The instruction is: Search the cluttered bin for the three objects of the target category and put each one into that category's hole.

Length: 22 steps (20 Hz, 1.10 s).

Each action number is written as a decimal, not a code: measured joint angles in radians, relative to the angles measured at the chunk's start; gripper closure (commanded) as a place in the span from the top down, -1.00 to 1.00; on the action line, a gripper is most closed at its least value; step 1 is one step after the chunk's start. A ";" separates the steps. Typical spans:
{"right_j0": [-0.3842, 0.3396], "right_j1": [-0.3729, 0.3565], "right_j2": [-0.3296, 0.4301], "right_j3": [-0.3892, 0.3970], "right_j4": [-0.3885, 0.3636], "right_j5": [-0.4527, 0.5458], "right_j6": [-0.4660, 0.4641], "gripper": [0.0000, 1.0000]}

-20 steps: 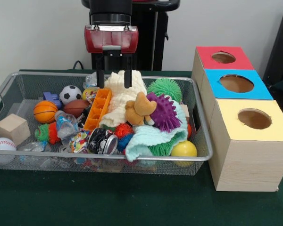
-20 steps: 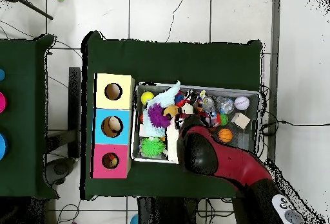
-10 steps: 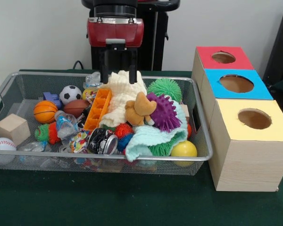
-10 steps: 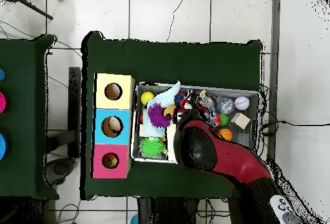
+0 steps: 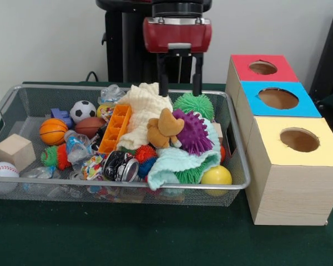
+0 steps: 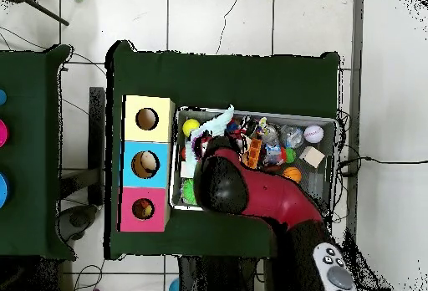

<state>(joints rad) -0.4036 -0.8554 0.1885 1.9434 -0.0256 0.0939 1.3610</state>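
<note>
The bin is a silver wire-mesh basket full of toys; it also shows in the overhead view. The hole is in the red-faced wooden box at the far right, and shows in the overhead view. My gripper hangs open and empty over the bin's middle. It is high above a tan plush and a purple spiky ball. In the overhead view the arm's head hides the fingers.
A purple spiky ball, tan plush, mint cloth, orange tray, yellow ball, basketball, soccer ball, baseball and wooden cube lie in the bin. Blue-faced and yellow-faced boxes stand beside the red one.
My gripper has moved right in the front view, from over the cream cloth to over the tan plush and purple spiky ball. It stays open and empty.
</note>
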 measured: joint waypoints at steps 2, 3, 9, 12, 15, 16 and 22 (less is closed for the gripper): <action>0.025 0.007 -0.008 -0.007 0.001 0.000 0.000 1.00; 0.039 0.013 -0.013 -0.011 0.000 0.000 0.000 1.00; 0.049 0.058 -0.017 -0.037 0.000 0.000 0.000 1.00; 0.032 0.074 -0.017 -0.047 -0.001 0.000 0.000 1.00; 0.003 0.085 -0.017 -0.053 -0.001 0.000 0.000 1.00; -0.004 0.086 -0.017 -0.053 -0.001 0.000 0.000 1.00; -0.064 0.086 -0.017 -0.053 -0.001 0.000 0.000 1.00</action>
<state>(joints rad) -0.4680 -0.7697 0.1719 1.8903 -0.0267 0.0939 1.3610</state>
